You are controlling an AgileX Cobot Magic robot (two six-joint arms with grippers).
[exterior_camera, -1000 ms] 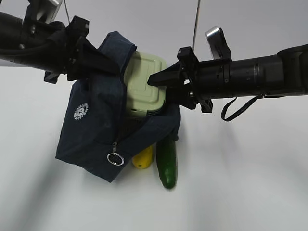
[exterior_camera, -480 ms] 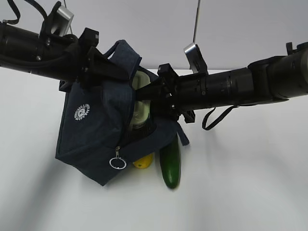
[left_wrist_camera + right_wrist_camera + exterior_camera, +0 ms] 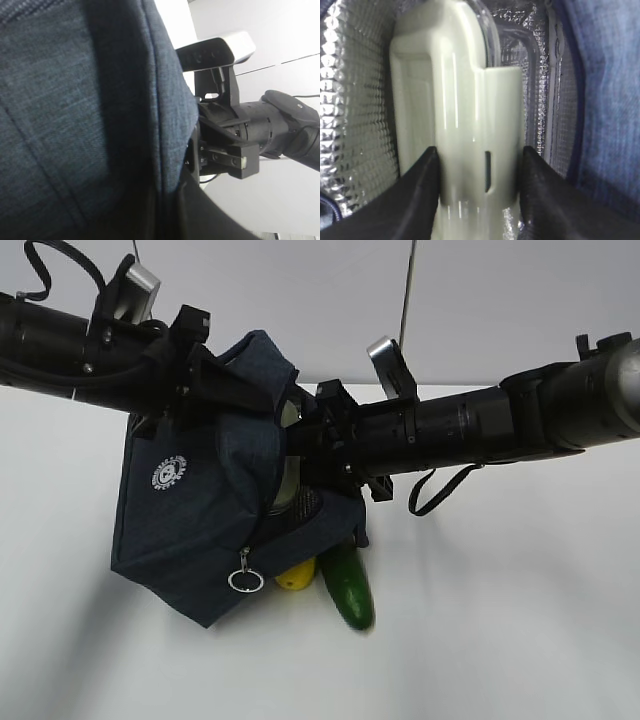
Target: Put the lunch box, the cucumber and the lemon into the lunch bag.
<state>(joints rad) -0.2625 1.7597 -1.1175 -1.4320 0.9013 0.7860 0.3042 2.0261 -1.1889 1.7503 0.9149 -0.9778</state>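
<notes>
lunch bag (image 3: 190, 530): one, dark navy
lunch box (image 3: 460, 125): one, pale green lid
cucumber (image 3: 349, 587): one
lemon (image 3: 296, 573): one
metal ring pull (image 3: 244, 580): one
round white logo (image 3: 170, 473): one, on the bag
robot arms: two
left claw (image 3: 235, 390): one
right claw (image 3: 479, 192): one

Matt navy cloth lunch bag (image 3: 190, 530) with quilted silvery foil lining, glossy pale-green plastic lunch box (image 3: 465, 110), smooth shiny cucumber (image 3: 348, 588)

White table, pale grey wall

A plain white tabletop (image 3: 520, 640) is backed by a grey wall (image 3: 500, 300) split by a vertical seam (image 3: 409, 285).
</notes>
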